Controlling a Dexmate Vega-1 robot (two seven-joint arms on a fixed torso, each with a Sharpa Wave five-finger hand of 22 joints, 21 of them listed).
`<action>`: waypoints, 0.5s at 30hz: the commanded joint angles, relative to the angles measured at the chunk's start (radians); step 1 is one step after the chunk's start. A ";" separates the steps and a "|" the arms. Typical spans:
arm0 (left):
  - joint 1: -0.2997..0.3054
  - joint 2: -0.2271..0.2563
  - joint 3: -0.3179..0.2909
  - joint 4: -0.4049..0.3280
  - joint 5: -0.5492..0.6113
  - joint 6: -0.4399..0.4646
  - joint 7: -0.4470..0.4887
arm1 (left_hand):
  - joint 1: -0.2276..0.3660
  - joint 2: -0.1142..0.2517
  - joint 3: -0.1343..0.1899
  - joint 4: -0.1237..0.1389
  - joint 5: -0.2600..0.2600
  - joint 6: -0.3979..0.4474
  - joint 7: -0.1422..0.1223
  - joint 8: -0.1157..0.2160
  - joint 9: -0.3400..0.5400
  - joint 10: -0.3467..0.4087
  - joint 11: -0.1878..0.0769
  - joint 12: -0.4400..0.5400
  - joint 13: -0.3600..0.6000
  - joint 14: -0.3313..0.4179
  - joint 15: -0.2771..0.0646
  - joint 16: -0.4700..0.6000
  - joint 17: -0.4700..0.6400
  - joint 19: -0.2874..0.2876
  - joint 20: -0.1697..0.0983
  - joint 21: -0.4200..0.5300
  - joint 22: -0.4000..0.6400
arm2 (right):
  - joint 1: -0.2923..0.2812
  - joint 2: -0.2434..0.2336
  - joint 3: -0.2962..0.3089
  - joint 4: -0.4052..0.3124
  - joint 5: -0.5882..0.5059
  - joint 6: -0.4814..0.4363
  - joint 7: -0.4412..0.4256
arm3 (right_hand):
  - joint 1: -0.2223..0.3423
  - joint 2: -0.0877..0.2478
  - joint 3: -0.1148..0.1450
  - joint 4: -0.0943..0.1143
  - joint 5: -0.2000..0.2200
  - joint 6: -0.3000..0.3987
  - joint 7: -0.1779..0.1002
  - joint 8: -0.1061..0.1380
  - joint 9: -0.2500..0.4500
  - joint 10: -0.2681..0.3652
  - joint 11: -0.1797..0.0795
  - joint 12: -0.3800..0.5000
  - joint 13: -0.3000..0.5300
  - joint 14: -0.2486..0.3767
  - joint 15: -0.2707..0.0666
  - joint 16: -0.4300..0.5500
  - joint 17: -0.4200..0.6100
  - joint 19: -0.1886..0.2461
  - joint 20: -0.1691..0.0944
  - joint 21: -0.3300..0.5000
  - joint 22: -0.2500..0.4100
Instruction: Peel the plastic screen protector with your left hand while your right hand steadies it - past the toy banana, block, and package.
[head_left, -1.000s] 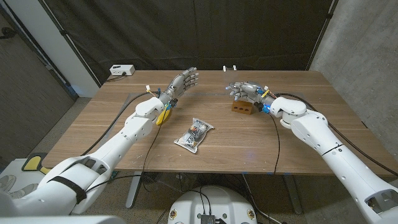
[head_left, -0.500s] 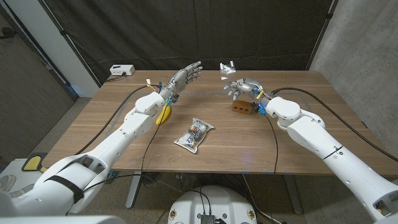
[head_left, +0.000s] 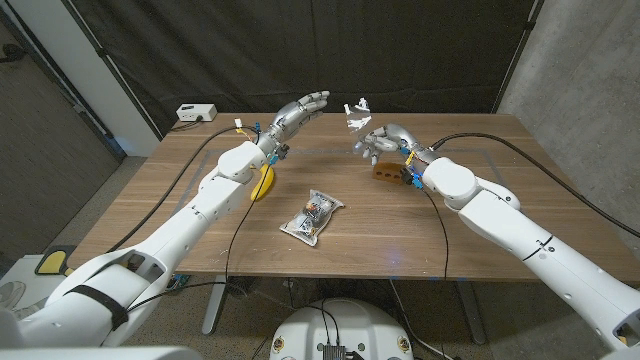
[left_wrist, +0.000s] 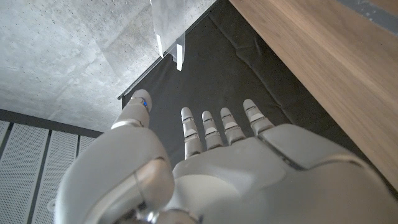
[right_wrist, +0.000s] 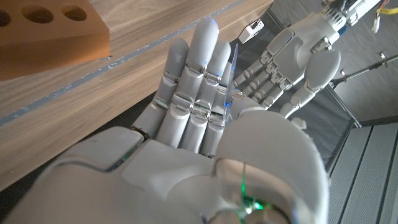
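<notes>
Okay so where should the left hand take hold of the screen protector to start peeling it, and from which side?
Probably at the small tabs on the screen protector's raised free end, coming from the robot's left. The right hand holds its lower part off the table, so the top stands clear toward the open left hand.

Head view looks down; wrist views sit close behind each hand.

The plastic screen protector (head_left: 356, 111) is a thin, clear sheet with small white tabs, held up in the air, pinched in the right hand (head_left: 380, 141) and rising above its fingers. It stands roughly upright, just beside the outstretched fingertips of the left hand (head_left: 297, 111), not touching them.
</notes>
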 joint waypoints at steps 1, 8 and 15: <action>-0.009 0.000 0.007 -0.030 0.027 -0.008 0.007 | 0.046 -0.003 0.012 -0.007 -0.002 0.024 0.003 0.020 0.009 0.004 -0.010 -0.004 0.004 -0.004 -0.002 -0.002 0.005 0.013 0.005 0.010 0.003 | -0.003 -0.035 -0.045 -0.044 -0.122 -0.001 -0.035 | -0.011 -0.003 0.002 0.007 0.004 0.004 -0.010 0.003 0.001 0.008 -0.003 -0.005 0.007 -0.060 -0.059 -0.007 0.005 -0.009 -0.143 0.004 -0.002; 0.012 -0.006 0.008 -0.088 0.126 0.029 0.154 | 0.105 -0.016 0.016 0.006 -0.012 0.140 0.009 0.083 0.022 0.059 -0.039 0.011 0.012 0.027 -0.023 0.012 0.009 0.028 -0.001 0.018 0.005 | -0.009 -0.041 -0.054 -0.059 -0.171 0.002 -0.042 | -0.013 -0.005 0.003 0.009 0.003 0.006 -0.014 0.004 -0.001 0.009 -0.003 -0.005 0.010 -0.062 -0.060 -0.008 0.010 -0.016 -0.143 0.007 -0.009; 0.002 -0.018 0.010 -0.091 0.130 0.043 0.163 | 0.151 -0.022 0.019 0.009 -0.015 0.243 0.022 0.138 0.028 0.123 -0.067 0.026 0.020 0.066 -0.041 0.024 0.013 0.058 -0.013 0.033 0.007 | -0.008 -0.045 -0.067 -0.073 -0.235 -0.006 -0.049 | -0.014 -0.006 0.005 0.010 0.003 0.006 -0.014 0.005 -0.001 0.008 -0.005 -0.007 0.012 -0.064 -0.060 -0.010 0.015 -0.020 -0.143 0.010 -0.015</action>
